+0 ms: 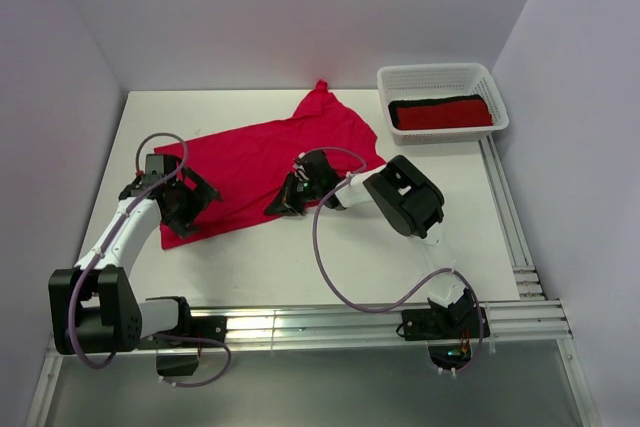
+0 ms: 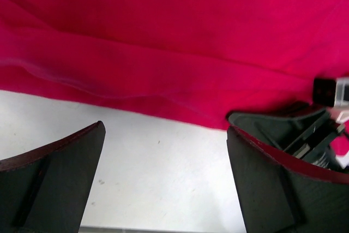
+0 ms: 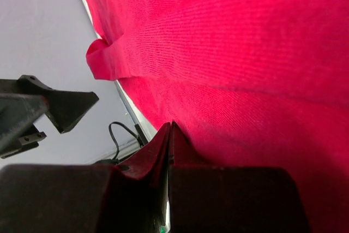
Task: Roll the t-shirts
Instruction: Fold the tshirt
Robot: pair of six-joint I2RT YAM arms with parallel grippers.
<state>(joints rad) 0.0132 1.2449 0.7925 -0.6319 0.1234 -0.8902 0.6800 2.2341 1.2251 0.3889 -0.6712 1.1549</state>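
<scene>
Gaping wide and empty at the left gripper (image 2: 164, 129), over bare bench (image 2: 163, 189) just beside the near hem of the red t-shirt (image 2: 174, 36). Shut tight at the right gripper (image 3: 170, 128), tips on that same hem, pinching fabric or not impossible to tell. Spread out mid-bench, its right end close to the white basket (image 1: 440, 73) far right.

The left arm (image 1: 128, 227) has a slim white link between black joints, and a boxy black base (image 1: 92, 312) with rounded corners. The right arm (image 1: 405, 197) is mostly black and bulky, with one white piece on its side. A thin mauve cable (image 1: 330, 267) runs in loops along each arm. The fingers (image 2: 54, 184) are matte black wedges with a dark reddish inner edge.
</scene>
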